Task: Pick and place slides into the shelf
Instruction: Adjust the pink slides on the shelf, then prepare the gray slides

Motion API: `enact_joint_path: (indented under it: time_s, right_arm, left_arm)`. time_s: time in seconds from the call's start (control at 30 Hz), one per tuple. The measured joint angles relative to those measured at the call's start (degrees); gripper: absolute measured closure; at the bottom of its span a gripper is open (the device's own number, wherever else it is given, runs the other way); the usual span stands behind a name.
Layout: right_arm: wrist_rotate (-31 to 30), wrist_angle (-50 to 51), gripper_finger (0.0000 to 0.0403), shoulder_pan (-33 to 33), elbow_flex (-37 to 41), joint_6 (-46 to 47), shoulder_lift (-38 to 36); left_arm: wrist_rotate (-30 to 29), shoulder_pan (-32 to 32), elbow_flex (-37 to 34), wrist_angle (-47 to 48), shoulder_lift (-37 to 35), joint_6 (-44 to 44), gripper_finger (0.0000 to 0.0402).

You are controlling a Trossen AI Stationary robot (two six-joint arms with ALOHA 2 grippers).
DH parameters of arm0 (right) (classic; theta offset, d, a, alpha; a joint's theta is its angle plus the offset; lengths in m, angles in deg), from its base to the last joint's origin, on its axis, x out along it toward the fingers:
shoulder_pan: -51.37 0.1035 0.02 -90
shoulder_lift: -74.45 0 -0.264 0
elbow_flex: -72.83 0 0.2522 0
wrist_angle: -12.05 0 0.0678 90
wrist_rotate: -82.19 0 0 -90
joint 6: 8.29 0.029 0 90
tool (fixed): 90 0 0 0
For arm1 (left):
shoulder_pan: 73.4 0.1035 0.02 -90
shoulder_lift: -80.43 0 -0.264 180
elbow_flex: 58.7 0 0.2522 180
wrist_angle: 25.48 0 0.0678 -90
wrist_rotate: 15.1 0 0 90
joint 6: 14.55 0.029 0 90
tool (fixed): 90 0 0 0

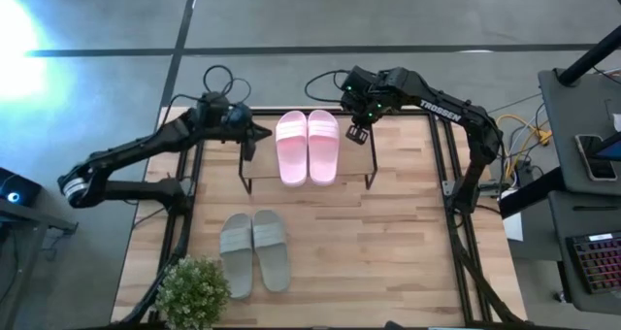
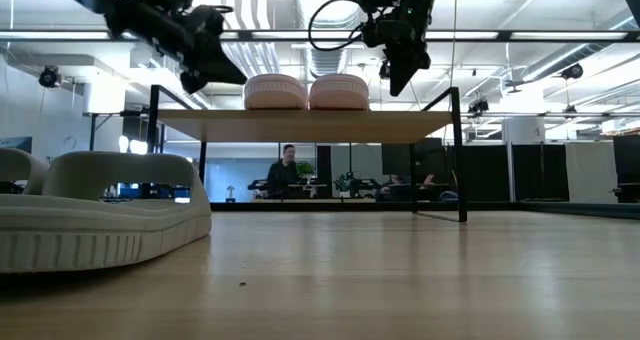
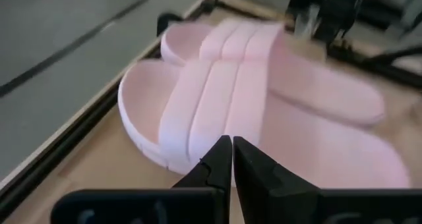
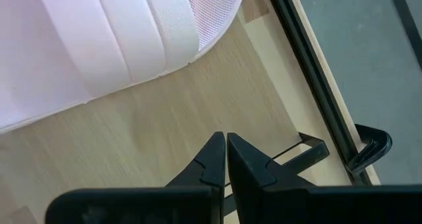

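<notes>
The pale pink slides [image 1: 308, 148] lie side by side, soles down, on the shelf's light wooden top board [image 2: 300, 126]. They show as two rounded humps [image 2: 305, 91] in the low view. The grey-green slides [image 1: 254, 252] rest soles down on the table, nearer the near edge, and loom large in the low view [image 2: 95, 205]. My left gripper [image 1: 262, 132] hovers shut just left of the pink pair [image 3: 250, 99], above the board. My right gripper [image 1: 355, 134] hovers shut just right of the pair [image 4: 112, 39], its fingers [image 2: 398, 80] pointing down over the board's bare right part.
A small potted plant [image 1: 194, 291] stands at the table's near left corner. The large black tube frame [image 1: 451, 204] runs along the table's left and right sides. Cables [image 1: 221, 78] loop past the far edge. Bare wood lies right of the grey-green pair.
</notes>
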Motion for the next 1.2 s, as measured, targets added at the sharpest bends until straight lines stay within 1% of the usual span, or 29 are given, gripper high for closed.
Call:
enact_joint_path:
  time_s: [0.13,0.2,0.43,0.6,0.93,1.0,1.1,1.2]
  right_arm:
    - [0.0,-0.1,0.0394,0.0,0.0,-1.5,0.0]
    - [0.0,-0.2,0.0394,0.0,0.0,-1.8,0.0]
    - [0.0,-0.3,0.0394,0.0,0.0,-2.0,0.0]
    - [0.0,-0.3,0.0394,0.0,0.0,-1.9,0.0]
    - [0.0,0.5,0.0394,0.0,0.1,-3.1,-0.1]
    - [0.0,0.5,0.0394,0.0,0.1,-3.2,-0.2]
    - [0.3,0.5,0.0394,0.1,0.1,-3.2,-0.8]
    - [3.8,0.5,0.0394,0.3,0.1,-3.2,-2.5]
  left_arm:
    - [-0.2,0.0,3.9,7.0,4.9,3.8,0.0401]
    - [-0.1,0.0,5.7,8.4,6.9,5.4,0.0401]
    - [0.5,0.0,9.4,9.7,11.3,7.6,0.0401]
    - [0.7,0.0,9.8,9.4,12.6,8.4,0.0401]
    - [-0.1,0.0,9.4,9.9,8.7,8.5,0.0401]
    - [-1.5,0.0,9.2,11.8,8.7,8.5,0.0401]
    - [-3.7,0.0,10.4,17.7,6.8,8.6,0.0401]
    - [-3.4,-0.3,12.1,21.9,2.9,8.5,0.0401]
